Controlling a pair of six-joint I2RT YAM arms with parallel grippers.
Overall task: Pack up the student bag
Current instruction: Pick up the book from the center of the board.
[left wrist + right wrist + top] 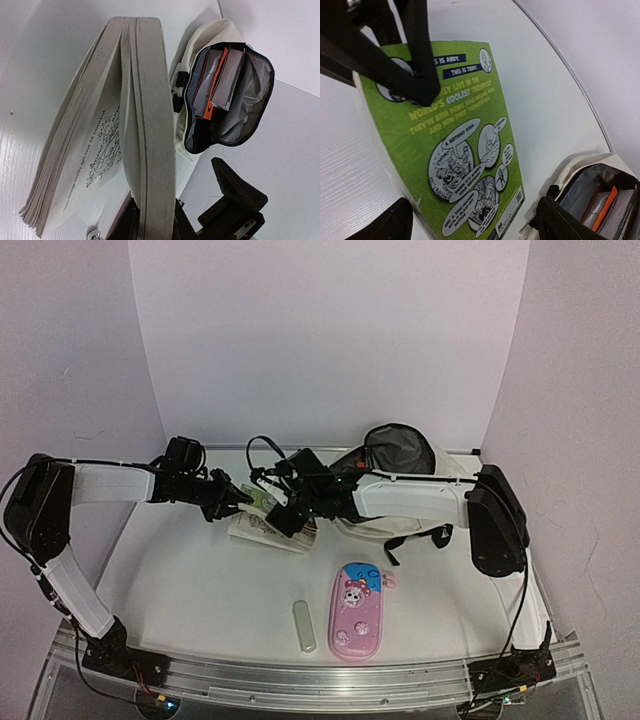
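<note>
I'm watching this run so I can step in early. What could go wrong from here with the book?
The left gripper pinches the book by one edge only, and its pages fan apart, so it might sag or slip. The student bag already holds upright books, leaving a narrow gap; splayed pages may catch on its rim.

book (262,526): mid-table, left gripper (238,499) and right gripper (286,512) meeting at it
student bag (400,451): behind right arm, mouth open
pink pencil case (357,613): near edge, pale bar (304,626) beside
</note>
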